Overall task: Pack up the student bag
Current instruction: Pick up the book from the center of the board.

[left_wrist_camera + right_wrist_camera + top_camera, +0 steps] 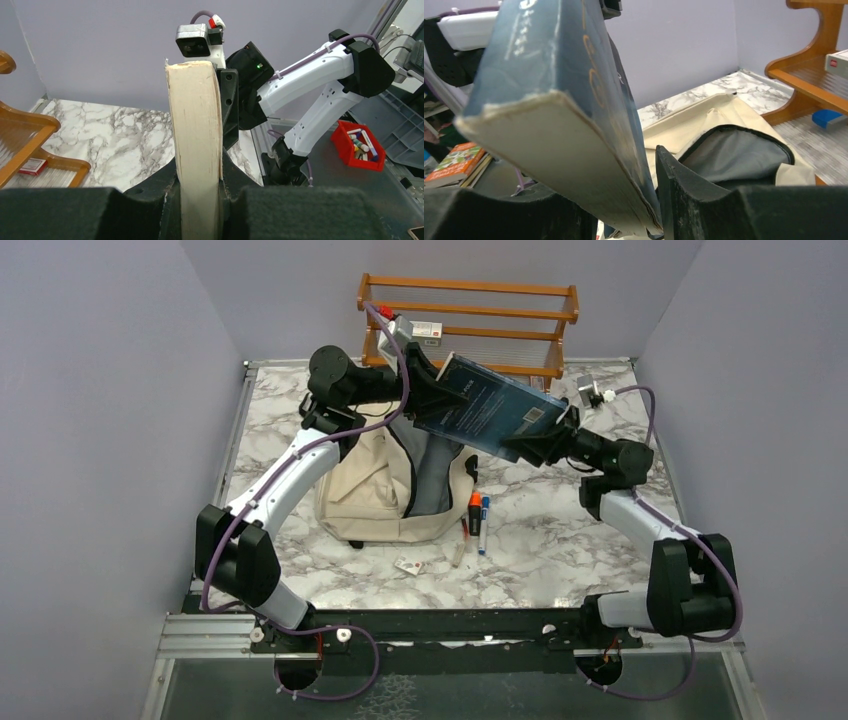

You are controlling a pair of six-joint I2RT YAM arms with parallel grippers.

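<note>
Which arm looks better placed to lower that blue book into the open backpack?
Probably the left. Both grippers are at the book, but the left gripper holds the end over the open student bag, while the right gripper is closing on the end out beyond its side.

Both arms are raised, reaching inward. The left gripper clamps, apparently firmly, one edge of a book, and the right gripper is closing on the opposite edge.
</note>
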